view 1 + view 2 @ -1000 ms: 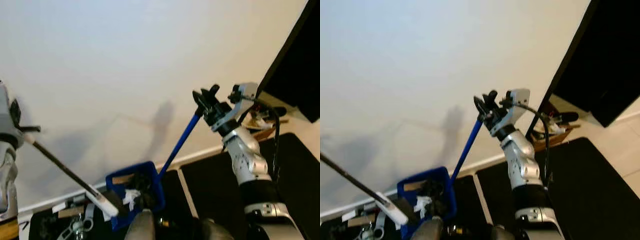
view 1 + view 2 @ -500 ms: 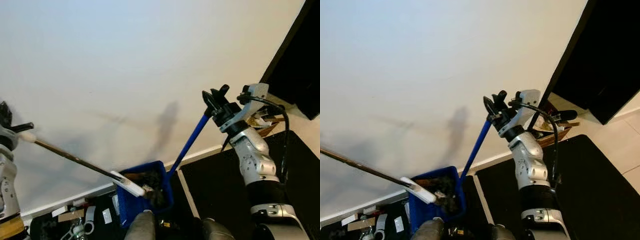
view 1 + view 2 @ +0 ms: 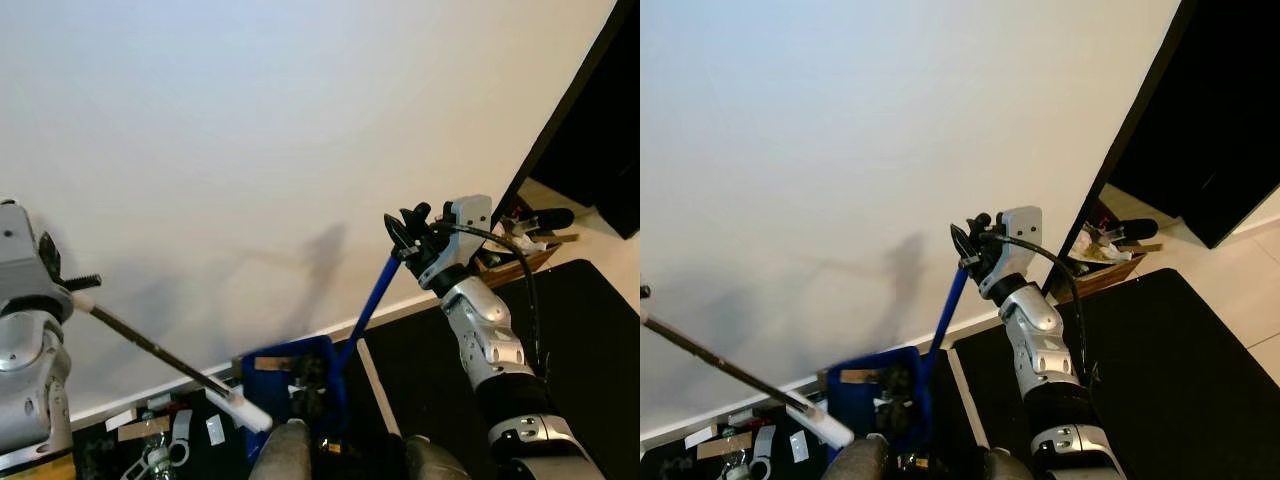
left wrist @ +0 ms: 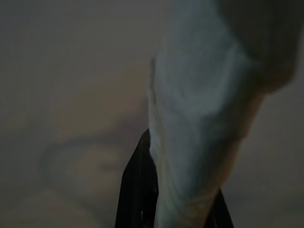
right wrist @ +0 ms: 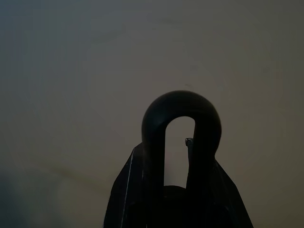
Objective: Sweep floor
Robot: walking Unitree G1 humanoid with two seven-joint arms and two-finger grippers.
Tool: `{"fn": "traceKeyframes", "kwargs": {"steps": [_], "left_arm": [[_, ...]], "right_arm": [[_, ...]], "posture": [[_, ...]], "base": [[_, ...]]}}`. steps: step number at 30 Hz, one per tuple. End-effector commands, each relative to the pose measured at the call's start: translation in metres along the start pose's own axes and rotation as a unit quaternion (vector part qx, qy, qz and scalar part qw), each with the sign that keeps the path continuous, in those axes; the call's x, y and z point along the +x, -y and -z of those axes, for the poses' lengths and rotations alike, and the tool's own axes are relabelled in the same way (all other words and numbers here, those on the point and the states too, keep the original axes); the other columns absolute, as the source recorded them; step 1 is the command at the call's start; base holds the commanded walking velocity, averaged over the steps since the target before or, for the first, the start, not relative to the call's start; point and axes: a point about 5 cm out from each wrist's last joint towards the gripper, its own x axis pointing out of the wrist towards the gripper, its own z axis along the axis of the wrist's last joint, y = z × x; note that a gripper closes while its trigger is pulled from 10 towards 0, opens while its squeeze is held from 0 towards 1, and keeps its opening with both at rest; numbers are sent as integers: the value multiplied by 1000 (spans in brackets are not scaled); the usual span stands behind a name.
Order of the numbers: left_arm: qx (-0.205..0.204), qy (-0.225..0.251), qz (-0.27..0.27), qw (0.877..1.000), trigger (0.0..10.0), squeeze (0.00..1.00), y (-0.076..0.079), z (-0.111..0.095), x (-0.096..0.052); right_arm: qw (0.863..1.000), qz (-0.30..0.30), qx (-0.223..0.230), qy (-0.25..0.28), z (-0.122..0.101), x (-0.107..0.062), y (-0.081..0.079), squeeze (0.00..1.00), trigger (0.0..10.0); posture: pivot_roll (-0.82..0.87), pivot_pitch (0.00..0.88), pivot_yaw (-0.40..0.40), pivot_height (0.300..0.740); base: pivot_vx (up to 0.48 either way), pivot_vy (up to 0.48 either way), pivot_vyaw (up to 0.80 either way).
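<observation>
Since half a second ago the broom (image 3: 160, 352) has drawn back: its white end now hangs just outside the dustpan (image 3: 300, 375), not over it. Left gripper (image 3: 62, 283) is clenched on the broom's top; right gripper (image 3: 410, 232) is clenched on the dustpan's blue handle (image 3: 368, 305). Dark debris already sits in the dustpan, while scraps (image 3: 135, 428) below the broom remain unswept.

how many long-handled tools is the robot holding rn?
2. Blue dustpan handle in the right gripper, running down to the blue dustpan. Dark broom stick in the left gripper.
</observation>
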Motion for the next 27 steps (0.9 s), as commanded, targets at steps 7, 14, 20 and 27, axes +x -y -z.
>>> {"fn": "traceKeyframes", "kwargs": {"steps": [7,14,20,27], "left_arm": [[-25,49,-45,997,10000,0,-16,-16,4],[-10,33,-16,999,10000,0,-1,-6,2],[1,8,-2,1000,10000,0,5,11,-2],[9,-1,1,1000,10000,0,5,18,-5]], "right_arm": [[995,76,-52,30,-9,-2,28,0,10000],[993,96,-71,16,-1,-2,30,0,10000],[990,108,-90,-14,16,-4,27,0,10000],[989,100,-108,-25,20,-2,23,0,10000]], "posture": [[228,93,19,740],[230,98,29,740],[238,103,36,740],[251,109,42,740]], "base": [[0,0,0],[0,0,0],[0,0,0],[0,0,0]]}}
